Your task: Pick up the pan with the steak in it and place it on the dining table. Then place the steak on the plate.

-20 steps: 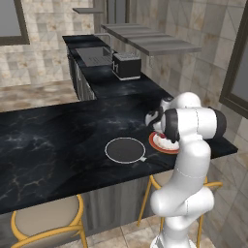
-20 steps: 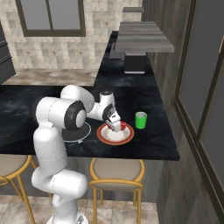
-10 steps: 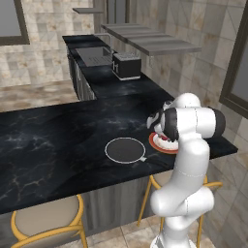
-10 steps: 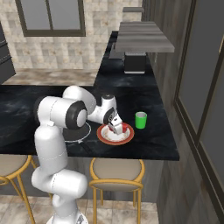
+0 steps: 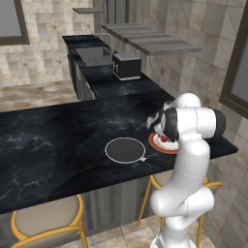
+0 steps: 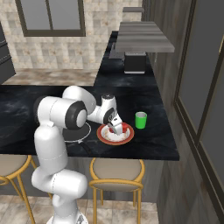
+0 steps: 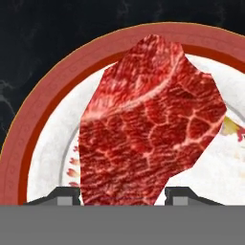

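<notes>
the dining table (image 5: pixel 53 140) is the big black veined slab across the middle of the left base view, running from the left edge to the right centre; in the right base view it spans the frame's middle (image 6: pixel 162 131). two round stools with yellow frames sit under its near edge, one at lower left of the left base view (image 5: pixel 46 220), one at bottom centre of the right base view (image 6: pixel 116 173). a black worktop (image 5: pixel 121 82) runs away toward the top centre, with a dark boxy appliance (image 5: pixel 127 65) on it and a grey shelf (image 5: pixel 150 41) above.

the pan (image 5: pixel 125 149) lies flat on the table, centre of the left base view, empty inside, handle pointing lower right toward my arm. in the right base view it is mostly hidden behind my arm.

the plate (image 6: pixel 115 134) sits on the table just beside the pan, centre of the right base view; red rim fills the hand view (image 7: pixel 43 119). a small green cup (image 6: pixel 140 120) stands near the plate, to its right.

the steak (image 7: pixel 148 124) is over the plate's white centre, filling the middle of the hand view; cannot tell if it rests on the plate.

my pincer (image 6: pixel 115 127) points down over the plate. my finger tips (image 7: pixel 64 195) stand on either side of the steak's lower end; cannot tell if they grip it or stand loose.
</notes>
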Controlling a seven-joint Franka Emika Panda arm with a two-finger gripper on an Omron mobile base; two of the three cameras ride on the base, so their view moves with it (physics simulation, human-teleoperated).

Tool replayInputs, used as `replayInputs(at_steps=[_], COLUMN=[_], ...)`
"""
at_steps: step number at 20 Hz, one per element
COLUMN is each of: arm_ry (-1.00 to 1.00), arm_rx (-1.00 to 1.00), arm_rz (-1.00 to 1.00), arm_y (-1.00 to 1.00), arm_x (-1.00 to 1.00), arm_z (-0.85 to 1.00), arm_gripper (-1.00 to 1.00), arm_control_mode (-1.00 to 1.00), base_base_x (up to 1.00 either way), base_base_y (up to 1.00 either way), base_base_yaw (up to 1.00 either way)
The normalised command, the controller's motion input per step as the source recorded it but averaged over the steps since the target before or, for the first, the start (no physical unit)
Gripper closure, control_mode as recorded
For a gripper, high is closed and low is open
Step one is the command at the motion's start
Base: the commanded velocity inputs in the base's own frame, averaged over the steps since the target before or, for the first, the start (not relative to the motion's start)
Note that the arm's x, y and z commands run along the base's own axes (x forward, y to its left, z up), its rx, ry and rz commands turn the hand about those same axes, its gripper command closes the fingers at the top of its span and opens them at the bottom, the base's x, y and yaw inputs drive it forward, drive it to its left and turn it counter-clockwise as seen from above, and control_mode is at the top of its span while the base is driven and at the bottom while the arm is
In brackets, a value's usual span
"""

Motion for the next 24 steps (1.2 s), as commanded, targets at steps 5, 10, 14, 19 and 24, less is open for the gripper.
replayInputs(at_steps=[5, 10, 14, 19, 24], arm_ry=[0.0, -0.03, -0.12, -0.17, -0.28], arm_rx=[0.01, 0.03, 0.0, 0.0, -0.02], arm_rz=[-0.03, -0.01, 0.06, 0.09, 0.05], arm_y=[0.0, 0.0, 0.08, 0.2, 0.31], arm_x=[0.0, -0.16, -0.68, -0.68, -0.55], arm_z=[0.17, 0.4, 0.6, 0.63, 0.66], arm_gripper=[-1.0, -1.0, -1.0, -1.0, -1.0], arm_control_mode=[-1.0, -1.0, -1.0, -1.0, -1.0], base_base_x=[0.0, 0.0, 0.0, 0.0, 0.0], base_base_y=[0.0, 0.0, 0.0, 0.0, 0.0], base_base_yaw=[0.0, 0.0, 0.0, 0.0, 0.0])
